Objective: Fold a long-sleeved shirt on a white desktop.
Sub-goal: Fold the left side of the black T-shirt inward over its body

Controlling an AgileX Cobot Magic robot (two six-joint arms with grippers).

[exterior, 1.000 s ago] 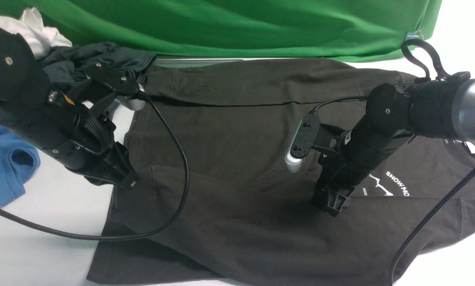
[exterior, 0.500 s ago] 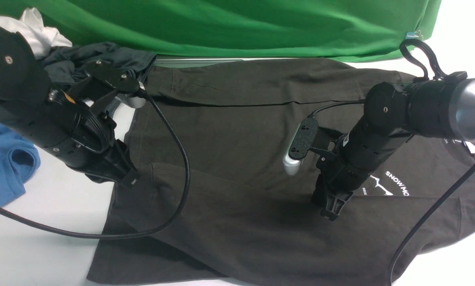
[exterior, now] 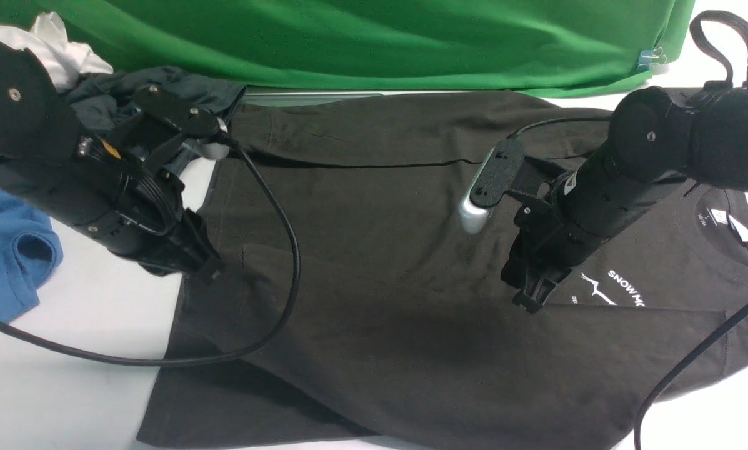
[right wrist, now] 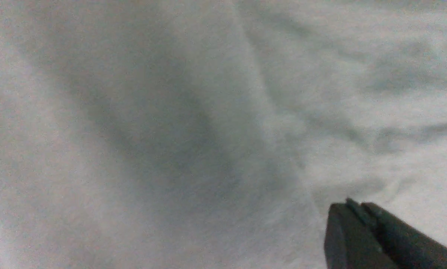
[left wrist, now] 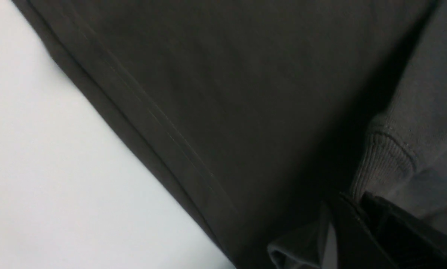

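long-sleeved shirt flat across white tabletop, collar at 3 o'clock, hem at 9, one sleeve folded over the body. left tool at the 9 o'clock side, pinching the ribbed cuff. right tool pressed together on the sleeve edge by the chest print, cloth in it: cannot tell

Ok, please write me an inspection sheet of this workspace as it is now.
Surface: white desktop, matte, visible around the shirt.
Job's things: long-sleeved shirt spread out, one sleeve laid across the body.
Clutter: blue tee, dark garment and white cloth at the left.
End effectors: left end effector shut on the cuff; right end effector shut on the sleeve's edge.
Cables: black cable looped over the shirt; second cable crossing its right corner.
Surroundings: green backdrop behind the desk.
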